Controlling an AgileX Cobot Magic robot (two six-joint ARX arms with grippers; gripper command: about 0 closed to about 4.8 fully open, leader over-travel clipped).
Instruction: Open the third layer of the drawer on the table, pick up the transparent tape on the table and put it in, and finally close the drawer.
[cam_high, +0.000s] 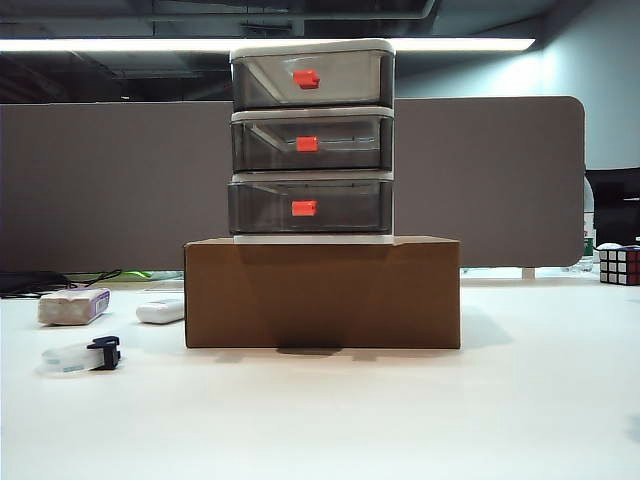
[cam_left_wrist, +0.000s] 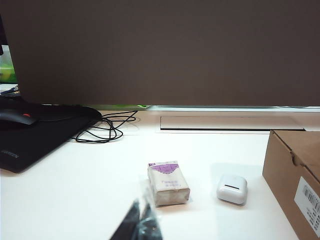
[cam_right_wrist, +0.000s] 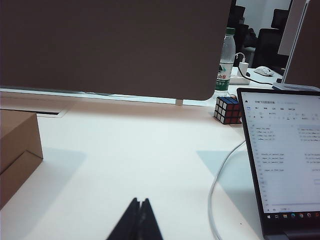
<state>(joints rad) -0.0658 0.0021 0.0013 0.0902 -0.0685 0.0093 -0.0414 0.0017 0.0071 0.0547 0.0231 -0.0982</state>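
The drawer (cam_high: 312, 140), white-framed with three smoky-grey tiers, stands on a brown cardboard box (cam_high: 322, 292). All tiers are closed, including the third layer (cam_high: 350, 207) at the bottom with its orange-red handle (cam_high: 304, 208). The transparent tape (cam_high: 80, 355) lies on the table (cam_high: 400, 420) at the front left, black clip end to the right. Neither arm shows in the exterior view. My left gripper (cam_left_wrist: 140, 204) is shut well above the table; a blurred clear-and-black shape (cam_left_wrist: 150, 222) against its tips seems to be the tape. My right gripper (cam_right_wrist: 140, 200) is shut and empty over bare table.
A white block with purple label (cam_left_wrist: 168, 183) and a flat white oblong (cam_left_wrist: 232, 188) lie left of the box. A black mat (cam_left_wrist: 35, 135) with cables sits further left. On the right are a Rubik's cube (cam_right_wrist: 227, 110), an open laptop (cam_right_wrist: 285, 160) and a white cable (cam_right_wrist: 220, 190).
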